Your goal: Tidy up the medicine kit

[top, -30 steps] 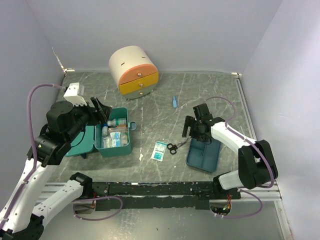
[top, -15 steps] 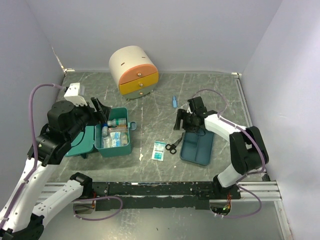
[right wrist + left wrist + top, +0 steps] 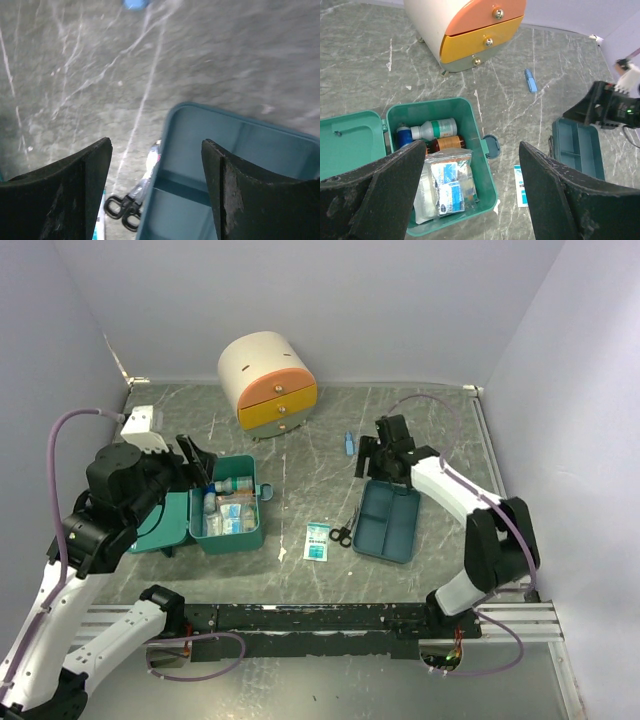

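Note:
The medicine kit (image 3: 228,518) is a teal box standing open left of centre, its lid (image 3: 160,525) folded out to the left. In the left wrist view the medicine kit (image 3: 489,175) holds a white bottle (image 3: 435,129) and clear packets (image 3: 445,182). My left gripper (image 3: 200,468) (image 3: 471,145) hangs open above the box, holding nothing. My right gripper (image 3: 372,465) (image 3: 156,145) is open too, hovering over the far-left corner of a dark-blue divided tray (image 3: 392,522) (image 3: 225,190). Black-handled scissors (image 3: 343,532) (image 3: 127,205) lie against the tray's left side, with a flat blue-white packet (image 3: 318,540) (image 3: 521,180) beside them.
A cream round cabinet (image 3: 267,382) (image 3: 465,30) with orange and yellow drawers stands at the back. A small blue tube (image 3: 349,443) (image 3: 531,80) lies on the table to the right of the cabinet. Walls close the table on three sides.
My right gripper has swung back and left across the table. The blue tray has shifted left and farther back, ending against the scissors. The left arm has barely moved.

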{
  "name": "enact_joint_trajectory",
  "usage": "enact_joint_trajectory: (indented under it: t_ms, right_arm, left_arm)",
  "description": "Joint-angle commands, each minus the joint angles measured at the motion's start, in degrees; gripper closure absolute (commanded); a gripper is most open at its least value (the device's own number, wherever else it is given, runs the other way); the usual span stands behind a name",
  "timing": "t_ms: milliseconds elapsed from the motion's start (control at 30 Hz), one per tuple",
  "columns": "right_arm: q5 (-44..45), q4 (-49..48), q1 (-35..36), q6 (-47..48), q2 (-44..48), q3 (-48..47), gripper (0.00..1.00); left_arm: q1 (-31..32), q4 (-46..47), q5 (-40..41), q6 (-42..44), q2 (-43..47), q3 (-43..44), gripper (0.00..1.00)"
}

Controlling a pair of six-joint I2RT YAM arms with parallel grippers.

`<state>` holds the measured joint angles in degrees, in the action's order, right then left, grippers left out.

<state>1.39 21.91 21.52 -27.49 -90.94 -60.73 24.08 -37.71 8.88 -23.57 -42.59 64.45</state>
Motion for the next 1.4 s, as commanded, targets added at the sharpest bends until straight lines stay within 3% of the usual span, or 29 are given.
enact_joint_trajectory:
  t_ms: [0,100,333,600,833,1133,1367]
  right_arm:
    - [15.3,3.4,-3.7,1.9,7.6,0.6,0.28]
    - [15.9,5.3,-10.4,1.4,8.4,0.8,0.26]
    - [11.9,9.4,-24.1,-6.4,4.6,0.7,0.1]
    - [4.1,6.9,-29.7,-6.8,-1.6,0.1,0.09]
    - [6.7,8.1,-30.2,-8.1,-8.1,-3.2,0.19]
    - [8.5,6.7,-30.4,-6.5,-11.9,-4.0,0.25]
    - [5.3,5.2,-30.9,-6.1,-14.1,-4.3,0.45]
  left_arm:
    - [-0.3,-0.8,1.2,0.9,0.8,1.7,0.13]
    - [-0.3,-0.2,0.7,0.6,0.8,1.2,0.13]
    - [-0.3,0.3,0.9,0.0,1.0,0.5,0.14]
    - [-0.3,2.5,-0.7,-1.9,1.7,-1.2,0.14]
    - [-0.3,2.9,-0.9,-2.5,3.1,-2.2,0.13]
    - [-0.3,2.1,-0.3,-2.1,3.7,-2.2,0.13]
    - [-0.3,1.4,0.1,-1.3,3.4,-1.3,0.13]
